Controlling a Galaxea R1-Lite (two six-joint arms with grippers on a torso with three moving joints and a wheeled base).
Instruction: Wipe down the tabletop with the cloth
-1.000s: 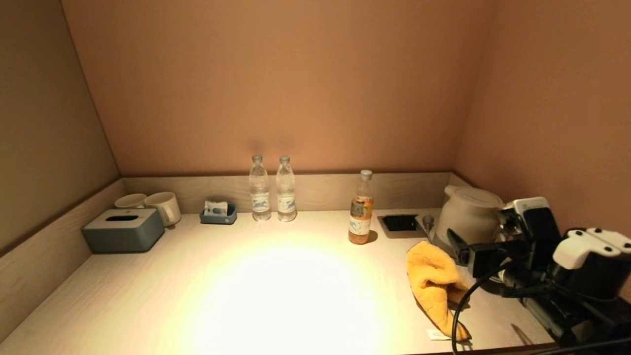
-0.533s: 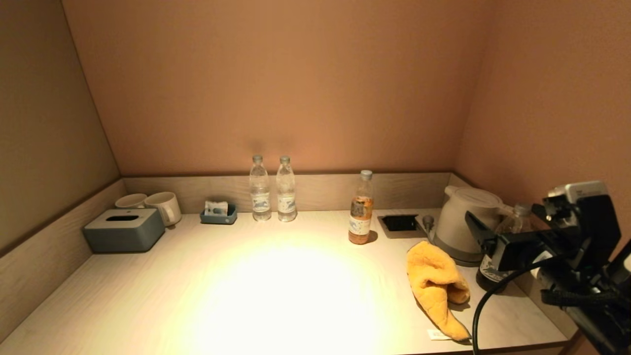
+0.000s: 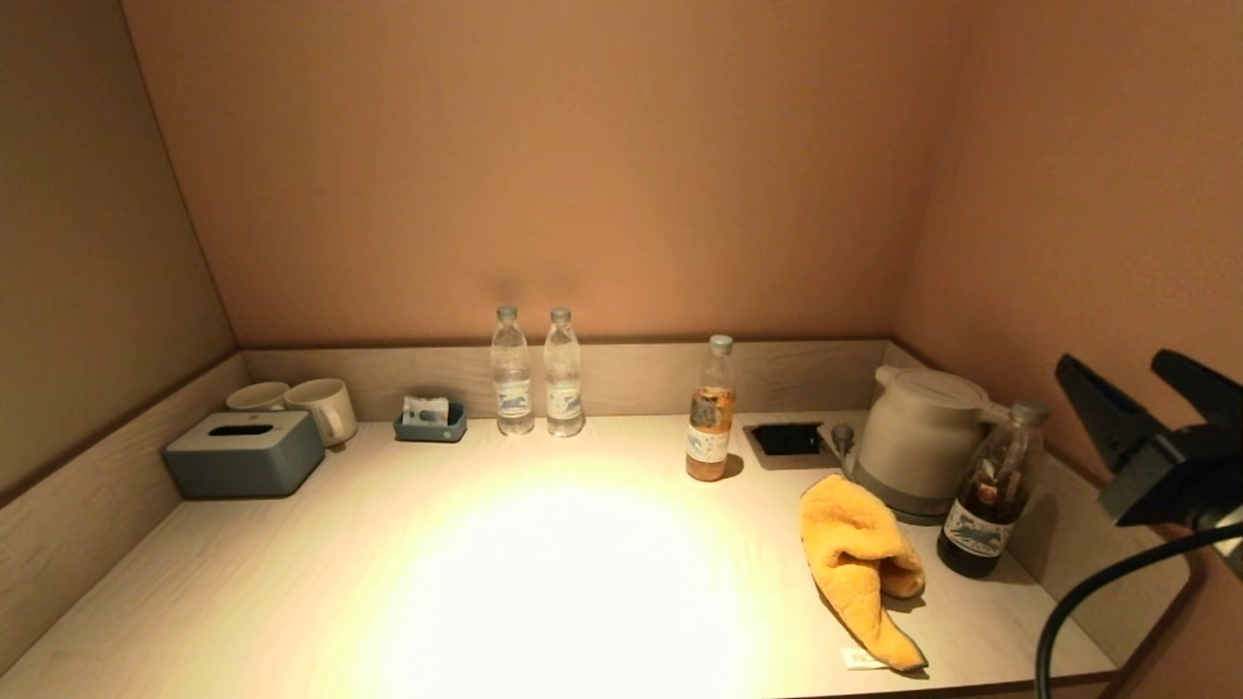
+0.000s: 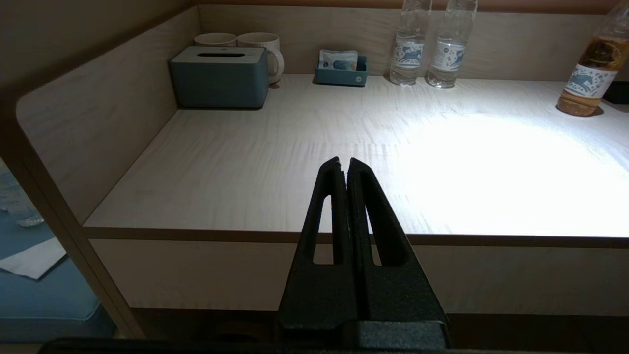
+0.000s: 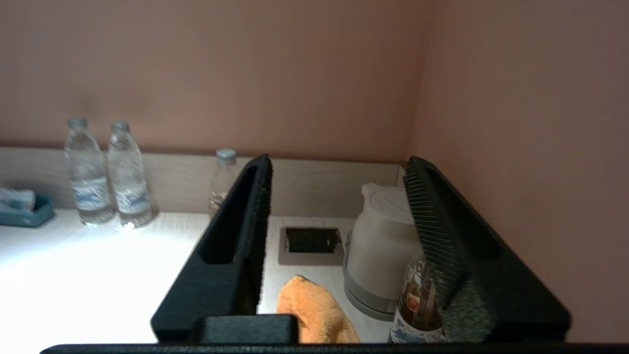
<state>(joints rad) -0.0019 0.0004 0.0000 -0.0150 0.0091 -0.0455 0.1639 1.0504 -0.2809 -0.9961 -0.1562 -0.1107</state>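
An orange cloth (image 3: 859, 563) lies crumpled on the pale wood tabletop (image 3: 544, 573) at the front right, and it also shows in the right wrist view (image 5: 317, 314). My right gripper (image 3: 1131, 383) is open and empty, raised off the table's right edge, to the right of the cloth. In the right wrist view (image 5: 339, 167) its fingers frame the kettle and the dark bottle. My left gripper (image 4: 344, 164) is shut and empty, held low before the table's front edge.
A white kettle (image 3: 918, 437) and a dark bottle (image 3: 989, 490) stand just right of the cloth. An orange-drink bottle (image 3: 711, 410), two water bottles (image 3: 534, 374), a socket recess (image 3: 789, 441), a small blue tray (image 3: 430, 419), two mugs (image 3: 296, 403) and a grey tissue box (image 3: 243, 452) line the back.
My right arm has pulled back to the right and upward, away from the cloth and kettle, uncovering the dark bottle. The cloth has not moved.
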